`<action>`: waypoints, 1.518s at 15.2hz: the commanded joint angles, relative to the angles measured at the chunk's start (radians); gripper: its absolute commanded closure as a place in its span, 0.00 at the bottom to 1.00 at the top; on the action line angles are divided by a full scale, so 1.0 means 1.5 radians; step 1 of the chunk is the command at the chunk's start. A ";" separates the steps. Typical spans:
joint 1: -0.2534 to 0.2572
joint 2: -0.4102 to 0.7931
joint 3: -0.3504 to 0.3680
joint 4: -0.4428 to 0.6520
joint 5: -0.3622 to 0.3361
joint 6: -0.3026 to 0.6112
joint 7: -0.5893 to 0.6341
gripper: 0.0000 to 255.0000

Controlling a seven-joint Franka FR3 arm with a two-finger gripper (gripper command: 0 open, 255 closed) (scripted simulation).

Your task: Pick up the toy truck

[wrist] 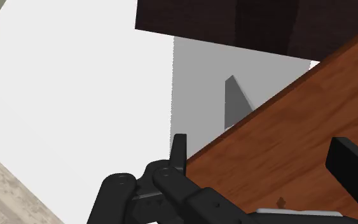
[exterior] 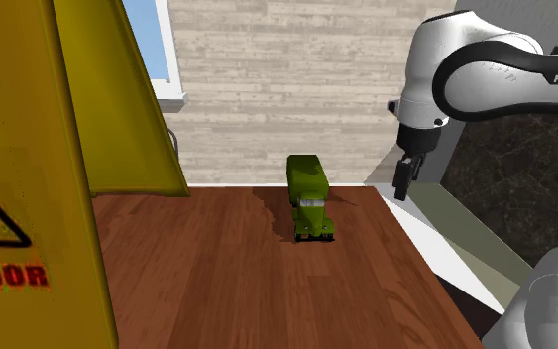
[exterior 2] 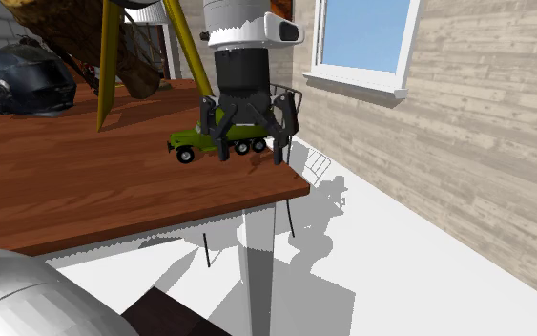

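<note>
The table (exterior: 217,288) is reddish-brown wood with a clear grain and a soft sheen; the wall (exterior: 277,89) behind it looks like pale, weathered planks, rough and matt; the toy truck (exterior: 309,198) is a flat, matt olive green; the arm (exterior: 423,69) wears a smooth white shell that catches the light; the gripper (exterior 2: 251,153) is plain matt black; the helmet (exterior 2: 30,81) is dark and shiny; the yellow floor sign (exterior: 29,198) looks smooth.

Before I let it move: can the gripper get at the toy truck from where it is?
Probably yes. The open gripper hangs at the edge of the table beside the green toy truck, with nothing between them; the yellow sign stands clear.
</note>
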 commanded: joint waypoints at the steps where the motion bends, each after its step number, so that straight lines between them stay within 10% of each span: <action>1: 0.000 0.000 0.000 0.000 0.000 0.000 0.000 0.00; 19: -0.050 0.291 0.246 0.298 0.168 0.024 0.624 0.00; 23: -0.049 0.290 0.247 0.270 0.169 0.051 0.623 0.00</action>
